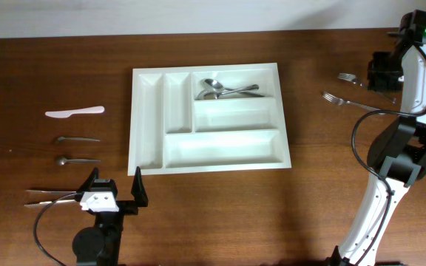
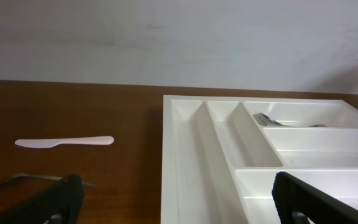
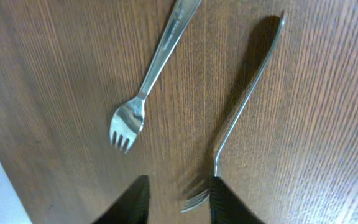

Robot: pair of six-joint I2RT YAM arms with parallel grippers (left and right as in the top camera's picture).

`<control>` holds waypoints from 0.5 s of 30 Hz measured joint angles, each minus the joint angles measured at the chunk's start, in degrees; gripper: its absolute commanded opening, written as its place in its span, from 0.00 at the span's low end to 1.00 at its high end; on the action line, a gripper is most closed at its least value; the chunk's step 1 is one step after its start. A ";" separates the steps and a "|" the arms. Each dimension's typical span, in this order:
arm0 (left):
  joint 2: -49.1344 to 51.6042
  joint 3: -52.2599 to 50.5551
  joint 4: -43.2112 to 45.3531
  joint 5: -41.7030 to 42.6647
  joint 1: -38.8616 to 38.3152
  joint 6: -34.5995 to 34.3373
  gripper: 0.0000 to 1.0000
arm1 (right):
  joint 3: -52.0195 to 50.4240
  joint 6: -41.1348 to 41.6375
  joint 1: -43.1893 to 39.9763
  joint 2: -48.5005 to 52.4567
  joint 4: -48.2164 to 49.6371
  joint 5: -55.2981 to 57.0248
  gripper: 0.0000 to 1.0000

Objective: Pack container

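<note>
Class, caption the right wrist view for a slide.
Right tool hovers above one fork; a second fork lies beside on the table.

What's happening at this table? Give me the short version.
Two robot arms are packing cutlery into a white tray. Some spoons already lie in one corner compartment, and the other compartments look empty. The right gripper is low over the table to the right of the tray. Its jaws are apart above a fork, with a second fork beside it. The left gripper sits wide open by the tray's near left corner, holding nothing. A white knife lies further left.
</note>
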 measured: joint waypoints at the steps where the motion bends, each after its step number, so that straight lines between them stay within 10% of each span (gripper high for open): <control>1: 0.00 0.00 0.00 0.00 0.00 0.00 0.99 | 0.00 0.00 0.00 0.00 -0.04 -0.11 0.52; 7: 0.00 0.00 0.00 -0.02 0.00 0.00 0.99 | -0.07 0.11 0.00 0.00 -0.04 -0.04 0.84; 15: 0.00 0.00 0.00 0.00 0.00 0.00 0.99 | -4.66 4.42 0.00 0.00 -0.04 0.87 0.90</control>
